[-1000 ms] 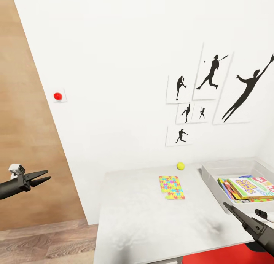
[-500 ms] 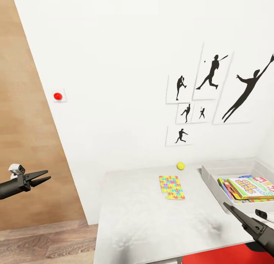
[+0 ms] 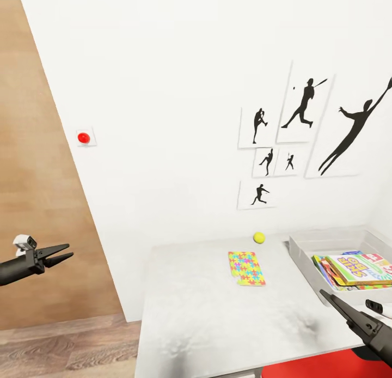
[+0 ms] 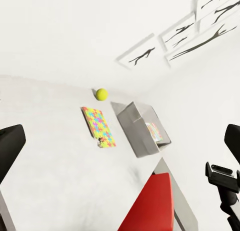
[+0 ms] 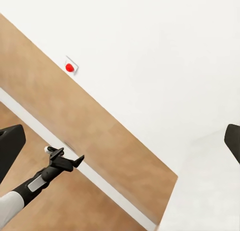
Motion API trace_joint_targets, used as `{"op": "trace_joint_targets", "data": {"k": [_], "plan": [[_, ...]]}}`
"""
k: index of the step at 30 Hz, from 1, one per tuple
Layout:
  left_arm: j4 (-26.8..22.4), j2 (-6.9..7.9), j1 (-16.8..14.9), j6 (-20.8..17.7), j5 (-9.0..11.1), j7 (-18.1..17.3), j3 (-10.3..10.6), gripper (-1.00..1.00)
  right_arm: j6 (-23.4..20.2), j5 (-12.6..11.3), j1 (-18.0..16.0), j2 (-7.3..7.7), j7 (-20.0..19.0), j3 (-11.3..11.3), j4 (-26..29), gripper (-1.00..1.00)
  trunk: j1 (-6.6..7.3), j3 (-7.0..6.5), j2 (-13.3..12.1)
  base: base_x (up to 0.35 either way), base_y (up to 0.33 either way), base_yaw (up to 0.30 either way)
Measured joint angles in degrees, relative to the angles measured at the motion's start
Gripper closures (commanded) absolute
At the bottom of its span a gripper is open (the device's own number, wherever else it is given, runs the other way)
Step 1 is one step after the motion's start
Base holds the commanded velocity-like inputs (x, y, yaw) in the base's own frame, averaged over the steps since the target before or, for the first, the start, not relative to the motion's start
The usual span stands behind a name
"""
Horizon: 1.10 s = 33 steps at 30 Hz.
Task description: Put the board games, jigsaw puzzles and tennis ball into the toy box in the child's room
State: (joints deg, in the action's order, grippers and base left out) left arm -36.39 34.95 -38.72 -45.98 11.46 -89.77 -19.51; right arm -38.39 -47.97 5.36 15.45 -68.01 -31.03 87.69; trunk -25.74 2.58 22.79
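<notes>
- The right end effector (image 3: 328, 298) hangs low at the near right of the head view, above the near edge of the tabletop (image 3: 218, 318); its dark fingers stand wide open, one hiding the other, nothing between them, touching nothing.
- In the right wrist view the fingertips sit at the two opposite edges of the picture, so that end effector stands wide open.
- The left end effector (image 3: 64, 254) is held out to the left, clear of the tabletop, in front of the wood-panel door (image 3: 32, 203); its two fingers are slightly parted in a narrow V and hold nothing.
- The same left end effector (image 5: 77, 161) shows in the right wrist view, empty, in front of the wood panel and its white trim strip.
- A red seat (image 3: 326, 367) shows below the tabletop's near right edge.
- The jigsaw puzzles (image 3: 246, 268) lie flat mid-tabletop as one overlapping stack of yellow, pink, blue and green pieces, well apart from both end effectors.
- To their right the light grey toy box (image 3: 305, 242) stands on the tabletop, with the board games (image 3: 356, 268) stacked inside it, tilted against one another.
- The tennis ball (image 3: 258, 237), small and yellow-green, rests on the tabletop near the wall, beyond the puzzles and just left of the toy box.
- On the white wall hang black sports-silhouette pictures (image 3: 305, 108), and a red round button (image 3: 83, 138) sits far to the left.
</notes>
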Motion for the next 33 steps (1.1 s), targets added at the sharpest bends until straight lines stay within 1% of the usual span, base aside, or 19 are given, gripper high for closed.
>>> {"op": "trace_joint_targets", "data": {"k": [14,22,28,33], "plan": [[0.00,-0.06,0.00,0.00,0.00,0.00,0.00,-1.00,-0.01,0.04,0.00,0.00,-0.01,0.00,0.04,-1.00,0.00,0.01,0.00,0.000,0.147,0.017],[-0.01,-0.06,0.01,0.00,0.01,0.00,0.00,-1.00,-0.02,0.04,-0.01,0.00,0.00,0.00,0.05,-1.00,0.00,0.27,0.00,0.000,0.045,0.136],[-0.02,-0.08,0.01,0.00,-0.01,-0.01,0.00,-1.00,-0.06,0.02,-0.01,0.00,0.05,0.05,-0.01,-1.00,0.00,0.60,-0.01,0.000,0.134,0.159],[0.00,-0.13,0.00,0.00,0.00,0.00,0.00,-1.00,-0.09,0.06,0.00,0.00,0.08,0.02,-0.05,-1.00,0.00,0.79,0.00,0.000,0.069,0.084]]}}
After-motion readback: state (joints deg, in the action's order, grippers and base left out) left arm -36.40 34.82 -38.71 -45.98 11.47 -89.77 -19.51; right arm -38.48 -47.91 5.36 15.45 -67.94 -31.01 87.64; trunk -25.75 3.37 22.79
